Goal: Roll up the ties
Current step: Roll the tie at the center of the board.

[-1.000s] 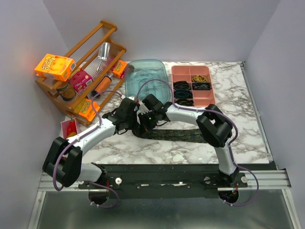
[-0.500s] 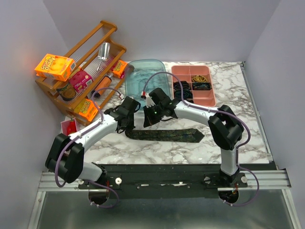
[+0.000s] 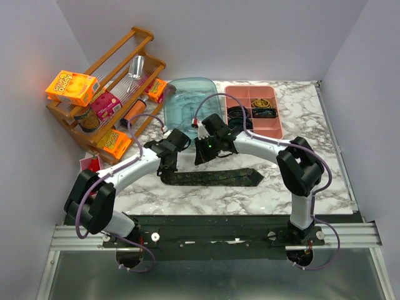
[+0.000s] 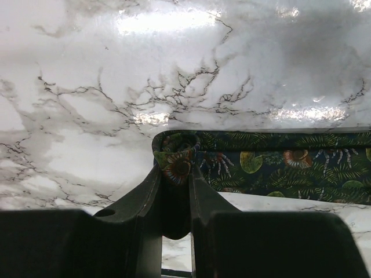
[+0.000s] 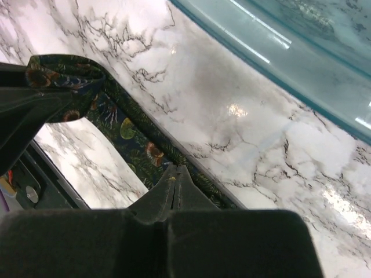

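Dark leaf-print tie point(image 3: 212, 177) lies flat on the bench point(image 3: 327, 164), left end effector point(image 4: 175, 172) grasping its curled end; right end effector point(image 5: 175, 174) clenched at the tie edge, grasp unclear. Roll just starting; next, turn that end over tightly.

The top external camera looks steeply down from above and behind the arm bases over the whole table point(image 3: 325, 144). The 2 wrist cameras sit close to the marble, looking past the left gripper point(image 4: 175, 171) and right gripper point(image 5: 175, 169); all 3 views share the rolled end of the tie point(image 4: 266, 168).
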You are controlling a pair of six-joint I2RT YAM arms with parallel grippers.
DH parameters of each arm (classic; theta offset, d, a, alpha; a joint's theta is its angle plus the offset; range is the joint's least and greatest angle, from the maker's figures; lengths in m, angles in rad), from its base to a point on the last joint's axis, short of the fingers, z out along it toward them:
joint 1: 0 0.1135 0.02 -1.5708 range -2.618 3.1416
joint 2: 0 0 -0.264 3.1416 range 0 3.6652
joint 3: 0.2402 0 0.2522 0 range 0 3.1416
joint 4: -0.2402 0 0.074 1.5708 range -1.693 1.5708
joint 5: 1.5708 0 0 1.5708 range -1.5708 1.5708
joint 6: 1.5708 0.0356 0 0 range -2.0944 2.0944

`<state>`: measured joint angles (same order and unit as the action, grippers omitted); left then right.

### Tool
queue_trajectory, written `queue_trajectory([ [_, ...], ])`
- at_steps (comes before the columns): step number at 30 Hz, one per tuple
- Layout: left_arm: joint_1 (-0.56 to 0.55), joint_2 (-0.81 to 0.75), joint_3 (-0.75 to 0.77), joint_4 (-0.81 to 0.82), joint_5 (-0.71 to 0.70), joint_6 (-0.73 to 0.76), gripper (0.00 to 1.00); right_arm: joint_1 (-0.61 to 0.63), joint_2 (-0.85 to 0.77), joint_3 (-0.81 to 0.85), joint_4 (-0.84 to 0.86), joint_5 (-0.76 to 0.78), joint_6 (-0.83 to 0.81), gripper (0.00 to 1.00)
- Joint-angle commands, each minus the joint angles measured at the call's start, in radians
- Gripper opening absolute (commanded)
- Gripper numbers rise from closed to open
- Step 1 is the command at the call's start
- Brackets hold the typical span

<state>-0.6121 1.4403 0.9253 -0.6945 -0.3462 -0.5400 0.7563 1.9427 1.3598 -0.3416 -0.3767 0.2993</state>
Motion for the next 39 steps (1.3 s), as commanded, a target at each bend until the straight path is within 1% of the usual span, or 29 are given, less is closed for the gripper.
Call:
queue_trajectory([
  [1, -0.009, 0.003, -0.002, -0.005, -0.048, -0.017, 0.0, 0.015, -0.054, -0.042, -0.036, -0.025, -0.04, 0.01],
  [5, -0.011, -0.003, -0.009, 0.003, -0.051, -0.017, 0.0, 0.049, -0.044, -0.06, -0.069, -0.031, -0.055, 0.01],
  [14, -0.011, -0.026, -0.032, 0.024, -0.051, -0.025, 0.0, 0.113, 0.002, -0.097, -0.068, -0.034, -0.049, 0.01],
  [18, -0.011, -0.035, -0.043, 0.027, -0.054, -0.025, 0.0, 0.112, 0.028, -0.09, -0.079, 0.014, -0.049, 0.01],
  [24, -0.012, -0.07, -0.055, 0.032, -0.053, -0.009, 0.0, 0.112, 0.076, -0.041, -0.143, 0.104, -0.037, 0.01],
  [32, -0.024, -0.103, -0.066, 0.039, -0.051, 0.006, 0.0, 0.109, 0.088, -0.007, -0.16, 0.133, -0.016, 0.01],
  [39, -0.054, -0.077, -0.063, 0.024, -0.074, 0.006, 0.0, 0.106, 0.091, 0.022, -0.178, 0.136, -0.009, 0.01],
])
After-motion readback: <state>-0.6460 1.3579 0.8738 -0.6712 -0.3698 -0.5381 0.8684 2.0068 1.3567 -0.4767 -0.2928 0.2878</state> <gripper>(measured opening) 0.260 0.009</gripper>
